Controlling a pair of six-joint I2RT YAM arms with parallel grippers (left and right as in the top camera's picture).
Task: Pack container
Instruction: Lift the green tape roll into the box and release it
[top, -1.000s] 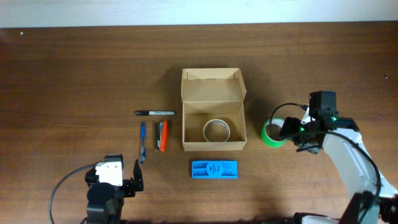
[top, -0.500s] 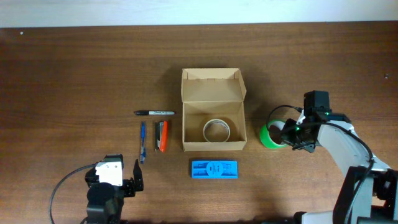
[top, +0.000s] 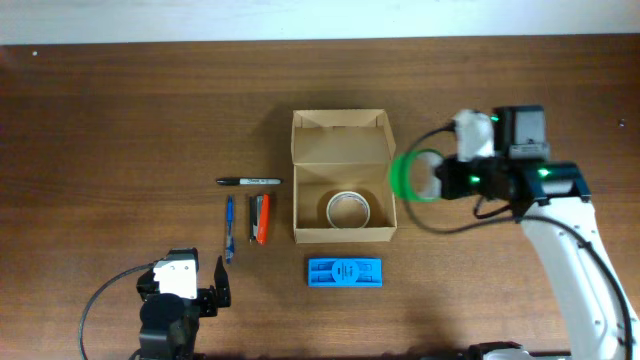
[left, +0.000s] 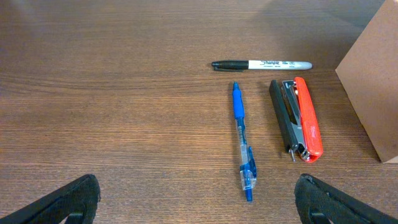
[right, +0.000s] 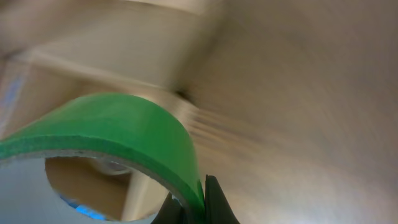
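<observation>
- When checking the right gripper (top: 438, 180), note both fingers pressed together on the rim of the green tape roll (top: 396, 172), with the roll's open centre facing the overhead camera.
- Locate the roll over the right wall of the container (top: 312, 222), towards the hinge end. Treat contact with that wall as undetermined.
- Confirm the same grip in the right wrist view: green band arching across the frame, dark fingertips (right: 214, 200) on either side of its edge at the bottom. Disregard the rest of that view as blurred.
- Find the container, a tan cardboard box, at the centre of the wooden table (top: 120, 120), with its lid flap (top: 340, 148) swung open to the far side.
- Note one pale tape roll (top: 330, 208) lying flat on the container floor, in the front half.
- Check the left gripper (left: 198, 202) near the front-left of the table: fingers spread wide apart, nothing between them.
- Left of the container, identify a black marker (top: 250, 181) lying crosswise.
- In front of the marker, identify a blue pen (top: 229, 228) and a red-and-black stapler (top: 260, 218), parallel and apart, with the stapler nearer the container.
- Identify a flat blue plastic case (top: 345, 271) on the table just in front of the container, not touching it.
</observation>
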